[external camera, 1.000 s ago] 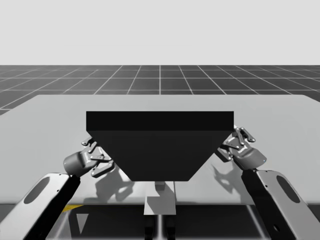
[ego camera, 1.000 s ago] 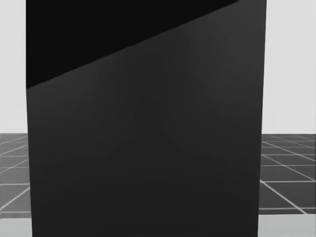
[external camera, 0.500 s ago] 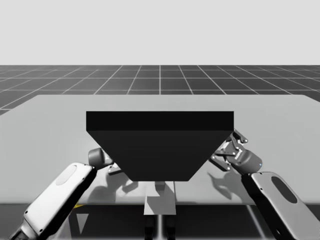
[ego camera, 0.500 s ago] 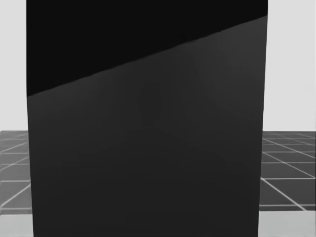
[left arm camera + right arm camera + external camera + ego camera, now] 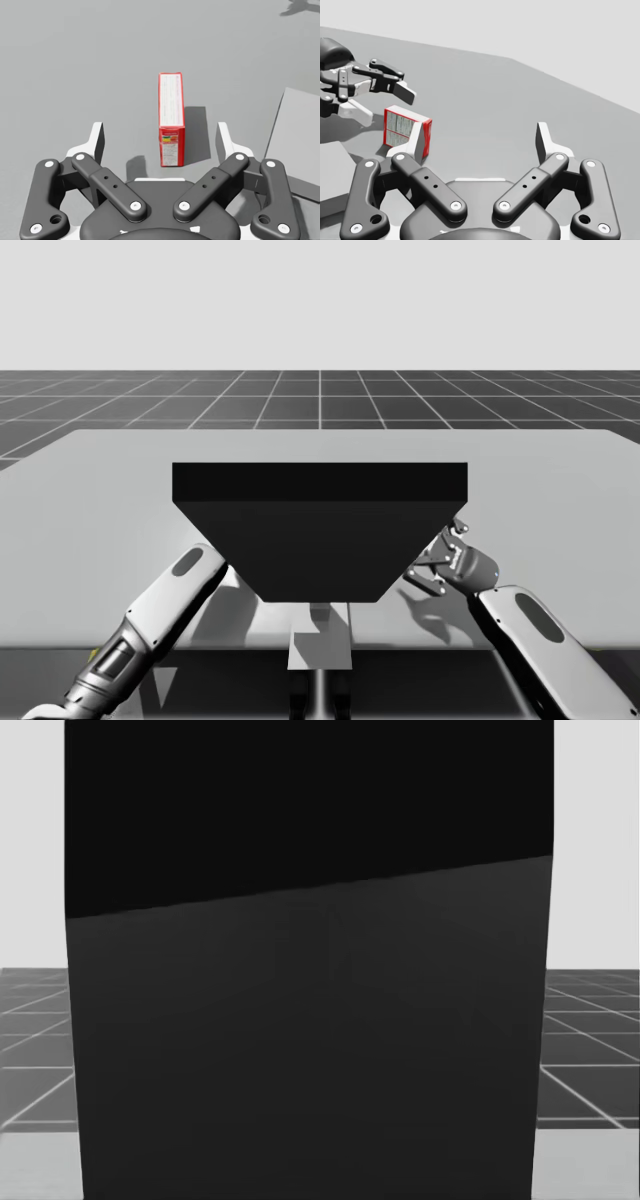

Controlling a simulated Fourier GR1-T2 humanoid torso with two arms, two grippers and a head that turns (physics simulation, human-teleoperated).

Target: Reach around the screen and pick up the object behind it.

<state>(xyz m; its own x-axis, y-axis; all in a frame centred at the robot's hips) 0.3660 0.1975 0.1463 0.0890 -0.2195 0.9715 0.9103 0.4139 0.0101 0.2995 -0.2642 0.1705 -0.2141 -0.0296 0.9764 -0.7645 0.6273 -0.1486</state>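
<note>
Grey pads on my left gripper (image 5: 161, 141) stand spread wide, holding nothing. The narrow red-edged box (image 5: 171, 105) stands on a long thin side just ahead of and below them, lined up with the gap, and neither finger touches it. A second ago this gripper was out in the open at the screen's left edge in the high view. Now my left arm (image 5: 165, 610) runs in behind that edge and the black screen (image 5: 320, 530) covers the hand.

My right gripper (image 5: 481, 140) is spread wide as well, with nothing between its fingers. Over the same second it has slid down and inward along the screen's slanted right edge and now sits just beside it. From its wrist camera I see the box beyond 1 of its fingers, with the left gripper hovering just past the box, pads apart.

My head has turned a little too: the screen sits slightly further right in the head view, and the shadow line across it is flatter.

For room to move, bare grey table (image 5: 75, 50) lies around the box on every side I can see, apart from a pale grey slab (image 5: 295, 145) near 1 left finger. The box is behind the screen, between my 2 grippers and nearer the left one. Past the screen the tabletop runs on to its far edge, then comes the dark gridded floor (image 5: 320, 395).
</note>
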